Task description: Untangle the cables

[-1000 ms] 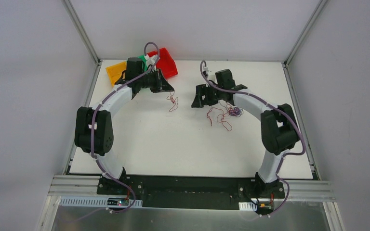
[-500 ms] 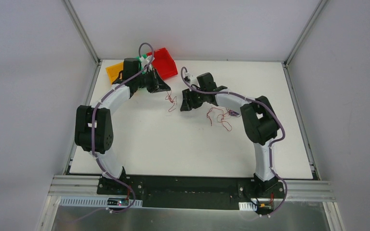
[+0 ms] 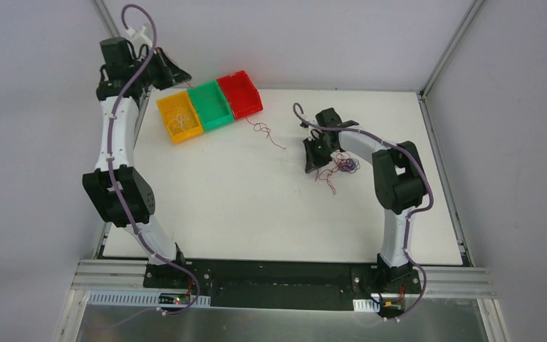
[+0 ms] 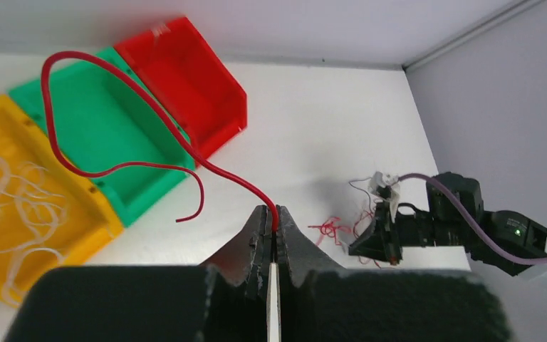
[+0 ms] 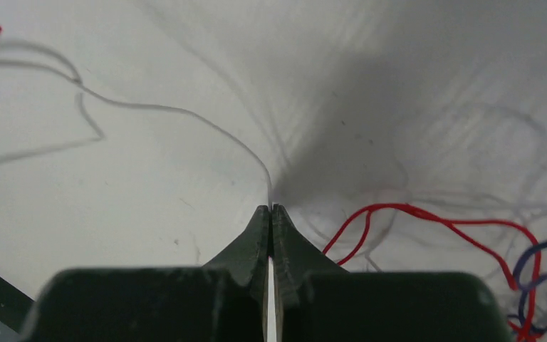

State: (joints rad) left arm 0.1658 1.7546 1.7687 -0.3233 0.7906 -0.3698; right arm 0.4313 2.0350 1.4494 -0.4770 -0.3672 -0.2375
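My left gripper (image 4: 274,217) is raised high above the table's far left corner (image 3: 181,73), shut on a red cable (image 4: 114,78) that arcs over the bins with its free end in the air. Low on the table, my right gripper (image 5: 271,207) stands beside the tangle (image 3: 313,160). It is shut, with a whitish cable (image 5: 149,107) running into its tips. The tangle (image 3: 342,165) of red (image 5: 427,214) and purple-blue (image 5: 534,260) cables lies just right of it.
Three bins stand in a row at the back left: yellow (image 3: 162,108) with whitish cables (image 4: 14,206) inside, green (image 3: 210,105) and red (image 3: 241,92). Grey walls and a metal frame close the table at back and sides.
My left arm has swung up and away to the far left with a red cable. My right gripper has shut and shifted right, down by the tangle. The bins are uncovered.
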